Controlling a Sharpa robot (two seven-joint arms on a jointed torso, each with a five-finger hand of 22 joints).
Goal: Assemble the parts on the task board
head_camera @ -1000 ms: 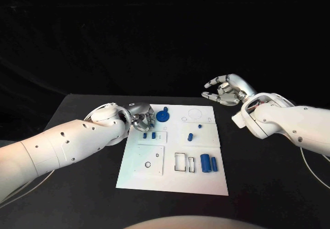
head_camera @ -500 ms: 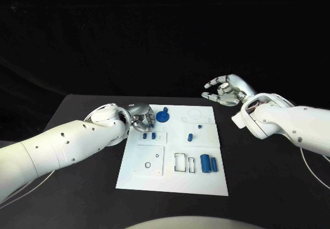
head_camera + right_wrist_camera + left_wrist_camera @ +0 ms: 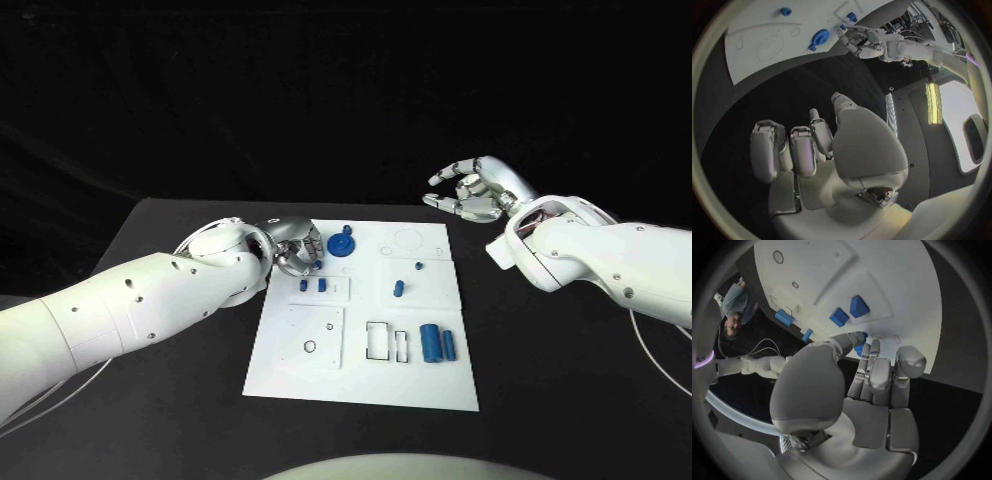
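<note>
While most parts lie loose on the task board (image 3: 289, 375), I judge the assembly barely begun.

From the left, I see my left robot hand (image 3: 294, 245) low over the board's far left corner, fingers curled in beside the blue gear (image 3: 342, 243); I cannot tell whether it is pinching something or just touching the plate. Next come two small blue blocks (image 3: 310, 285) in their recessed tile, then a small peg (image 3: 397, 289) and a stud (image 3: 418, 265) near the middle, and two blue cylinders (image 3: 438, 343) lying beside empty slots near the right edge. My right robot hand (image 3: 473, 190) hovers off the board above the counter (image 3: 173, 400), fingers half curled, holding nothing. Against the earlier frames, nothing on the board has shifted; the left robot hand has barely moved and the right one stays put.
</note>
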